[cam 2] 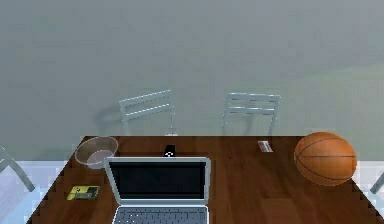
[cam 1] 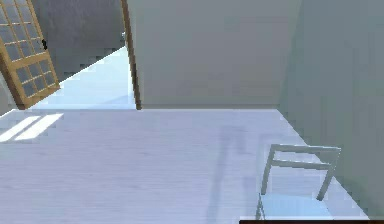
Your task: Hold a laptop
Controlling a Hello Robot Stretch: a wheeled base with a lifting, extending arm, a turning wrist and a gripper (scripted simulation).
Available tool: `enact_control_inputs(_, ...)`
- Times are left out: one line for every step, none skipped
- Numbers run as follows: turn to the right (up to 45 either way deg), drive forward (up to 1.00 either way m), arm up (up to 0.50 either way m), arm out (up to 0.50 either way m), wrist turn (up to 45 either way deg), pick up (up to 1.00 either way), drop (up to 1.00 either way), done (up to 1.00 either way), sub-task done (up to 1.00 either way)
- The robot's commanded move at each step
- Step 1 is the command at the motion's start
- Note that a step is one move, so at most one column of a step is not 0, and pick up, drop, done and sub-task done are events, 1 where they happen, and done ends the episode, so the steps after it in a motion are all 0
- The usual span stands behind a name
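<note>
Forward view: a wooden glazed door (cam 1: 25, 50) at left, pale floor, a light chair (cam 1: 298, 178) at right. Arm side view, along the dark wooden table (cam 2: 245, 185): a clear bowl (cam 2: 97, 152), a small yellow-and-dark thing (cam 2: 80, 192), then the laptop (cam 2: 160, 190) – lid up, at the near edge – with a small dark white-marked thing (cam 2: 169, 151) just behind it, and a basketball (cam 2: 325, 158) at right. The claw's state cannot be told
</note>
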Motion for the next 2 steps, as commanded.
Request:
enact_control_inputs(0.0, 0.00, 0.50, 0.00, 0.0, 0.00, 0.00, 0.00, 0.00)
enact_control_inputs(0.0, 0.00, 0.22, 0.00, 0.0, 0.00, 0.00, 0.00, 0.00)
